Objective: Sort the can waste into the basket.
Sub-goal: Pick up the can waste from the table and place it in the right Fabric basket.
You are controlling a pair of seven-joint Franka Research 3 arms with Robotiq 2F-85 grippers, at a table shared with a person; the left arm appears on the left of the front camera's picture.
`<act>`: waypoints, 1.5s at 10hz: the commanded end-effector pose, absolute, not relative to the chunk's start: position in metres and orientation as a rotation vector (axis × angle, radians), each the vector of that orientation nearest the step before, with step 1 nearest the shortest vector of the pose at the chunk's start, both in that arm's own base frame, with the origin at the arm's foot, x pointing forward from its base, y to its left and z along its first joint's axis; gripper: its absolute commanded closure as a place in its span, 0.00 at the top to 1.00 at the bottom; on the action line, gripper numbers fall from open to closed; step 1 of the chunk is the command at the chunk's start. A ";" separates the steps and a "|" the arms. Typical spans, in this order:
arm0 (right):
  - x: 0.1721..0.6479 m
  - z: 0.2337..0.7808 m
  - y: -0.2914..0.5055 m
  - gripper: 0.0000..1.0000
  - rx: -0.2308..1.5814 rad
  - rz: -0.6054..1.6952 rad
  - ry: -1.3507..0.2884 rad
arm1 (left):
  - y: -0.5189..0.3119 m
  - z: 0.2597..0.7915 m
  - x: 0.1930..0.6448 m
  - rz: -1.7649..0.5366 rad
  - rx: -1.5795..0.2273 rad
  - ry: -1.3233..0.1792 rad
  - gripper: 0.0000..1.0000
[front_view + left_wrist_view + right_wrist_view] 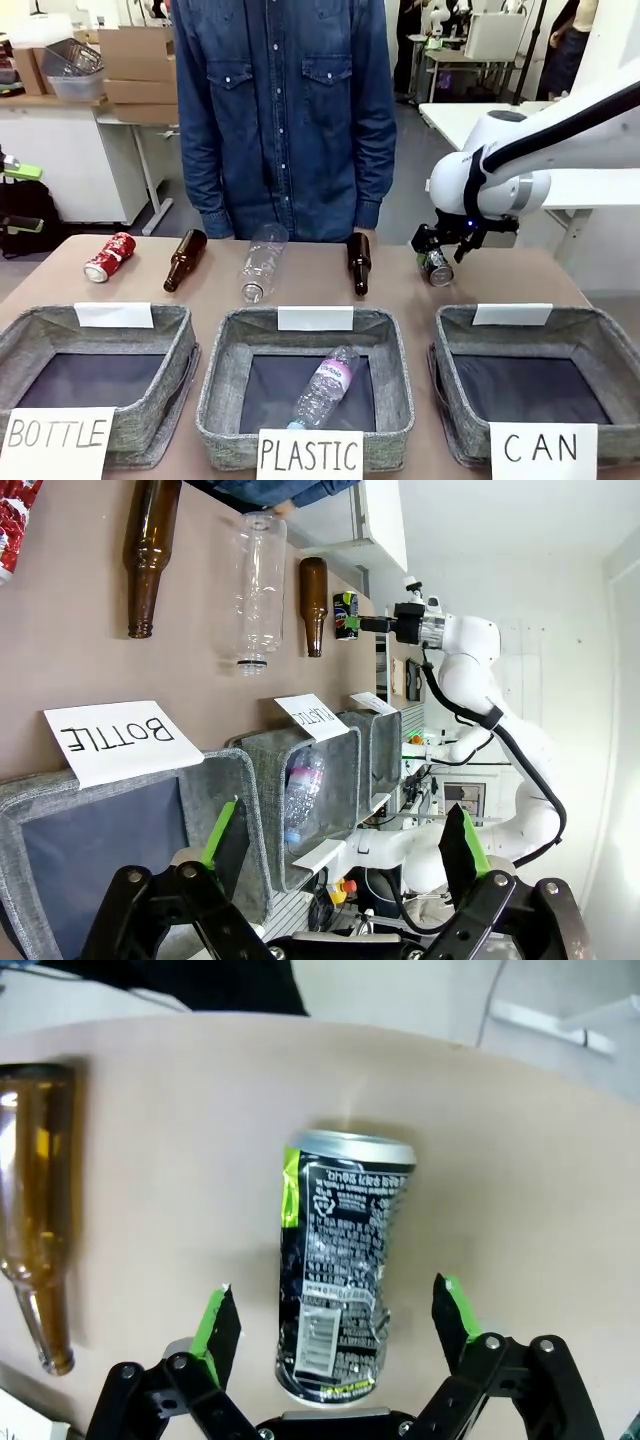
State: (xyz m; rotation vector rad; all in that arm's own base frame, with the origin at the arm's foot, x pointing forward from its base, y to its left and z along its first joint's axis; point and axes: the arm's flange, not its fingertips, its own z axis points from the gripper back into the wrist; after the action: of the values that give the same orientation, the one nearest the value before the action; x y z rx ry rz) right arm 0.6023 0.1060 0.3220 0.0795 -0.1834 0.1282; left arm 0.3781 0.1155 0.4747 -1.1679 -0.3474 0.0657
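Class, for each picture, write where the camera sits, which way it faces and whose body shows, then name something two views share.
Front view: fixed on the robot's side, facing across the table at the person in a denim shirt; the white right arm reaches in.
Left wrist view: on the left arm, rolled sideways, looking past the open left gripper along the grey felt baskets.
Right wrist view: looking down past the open right gripper at the table.
Shared: all three show the silver-ended black metal can.
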 end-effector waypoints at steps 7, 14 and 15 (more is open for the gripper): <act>0.612 0.316 0.124 0.00 -0.079 0.061 -0.228 | 0.115 0.476 0.378 0.049 -1.186 -0.367 1.00; 0.611 0.314 0.120 0.00 -0.103 0.077 -0.196 | 0.115 0.476 0.378 0.049 -1.186 -0.367 1.00; 0.611 0.314 0.120 0.00 -0.100 0.077 -0.196 | 0.115 0.476 0.378 0.049 -1.186 -0.367 1.00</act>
State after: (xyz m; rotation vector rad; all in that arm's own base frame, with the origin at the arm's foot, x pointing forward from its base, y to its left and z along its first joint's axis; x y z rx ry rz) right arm 0.6087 0.1172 0.3153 -0.0753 -0.2068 0.0984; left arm 0.3781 0.1155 0.4748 -1.1679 -0.3475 0.0655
